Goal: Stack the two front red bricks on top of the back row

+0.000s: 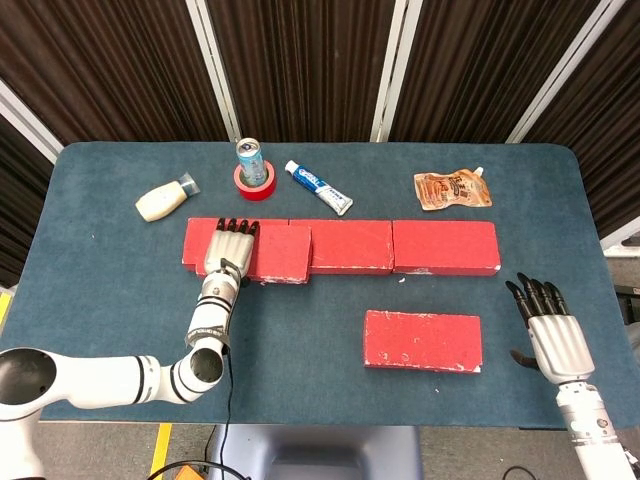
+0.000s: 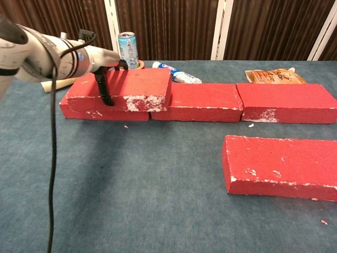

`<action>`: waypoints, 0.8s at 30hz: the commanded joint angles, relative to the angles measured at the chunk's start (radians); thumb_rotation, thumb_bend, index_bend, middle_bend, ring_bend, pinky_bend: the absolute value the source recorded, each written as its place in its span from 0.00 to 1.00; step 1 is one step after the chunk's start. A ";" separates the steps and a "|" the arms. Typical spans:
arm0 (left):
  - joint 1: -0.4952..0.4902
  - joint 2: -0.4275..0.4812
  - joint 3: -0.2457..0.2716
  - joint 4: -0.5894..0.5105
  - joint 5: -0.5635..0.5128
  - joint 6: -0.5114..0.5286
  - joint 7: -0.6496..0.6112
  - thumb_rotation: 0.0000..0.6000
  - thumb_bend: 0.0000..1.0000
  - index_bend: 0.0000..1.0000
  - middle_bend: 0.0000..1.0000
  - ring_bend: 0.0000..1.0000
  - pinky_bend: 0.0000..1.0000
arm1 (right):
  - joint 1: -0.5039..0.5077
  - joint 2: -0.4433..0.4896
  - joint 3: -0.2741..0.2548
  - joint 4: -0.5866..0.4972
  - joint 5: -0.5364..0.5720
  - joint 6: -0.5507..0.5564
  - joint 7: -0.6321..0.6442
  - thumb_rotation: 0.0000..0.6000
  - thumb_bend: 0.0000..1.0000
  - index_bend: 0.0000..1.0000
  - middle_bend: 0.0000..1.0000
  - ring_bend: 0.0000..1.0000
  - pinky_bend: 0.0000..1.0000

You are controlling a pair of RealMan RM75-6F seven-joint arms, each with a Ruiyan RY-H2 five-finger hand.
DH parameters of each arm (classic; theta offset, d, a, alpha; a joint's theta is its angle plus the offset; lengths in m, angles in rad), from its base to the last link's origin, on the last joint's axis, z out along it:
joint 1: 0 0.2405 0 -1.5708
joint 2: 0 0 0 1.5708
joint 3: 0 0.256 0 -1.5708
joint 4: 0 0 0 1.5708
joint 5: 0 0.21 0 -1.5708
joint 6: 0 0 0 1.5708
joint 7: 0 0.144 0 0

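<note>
Here a scuffed red rectangular brick [image 2: 126, 87] sits atop the leftmost brick of the back row of three red bricks [image 1: 445, 246], overhanging toward the middle one. The robot's left hand [image 1: 229, 248] grasps it from above, thumb down its front face. A second red brick [image 1: 422, 340] lies alone in front. The right hand [image 1: 548, 325] hovers empty, fingers apart.

Behind the row lie a white bottle [image 1: 166, 202], a can [image 1: 250, 160] apparently standing in a red tape roll [image 1: 256, 184], a toothpaste tube [image 1: 318, 187] and an orange pouch [image 1: 452, 189].
</note>
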 commanded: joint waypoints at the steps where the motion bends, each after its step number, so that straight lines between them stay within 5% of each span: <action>1: -0.015 -0.015 -0.007 0.021 -0.011 -0.008 0.007 1.00 0.24 0.00 0.23 0.00 0.00 | 0.000 -0.002 -0.001 0.001 0.002 -0.002 -0.003 1.00 0.00 0.00 0.00 0.00 0.00; 24: -0.071 -0.093 -0.031 0.164 -0.051 -0.053 0.049 1.00 0.24 0.00 0.20 0.00 0.00 | 0.003 -0.009 0.004 0.008 0.024 -0.012 -0.018 1.00 0.00 0.00 0.00 0.00 0.00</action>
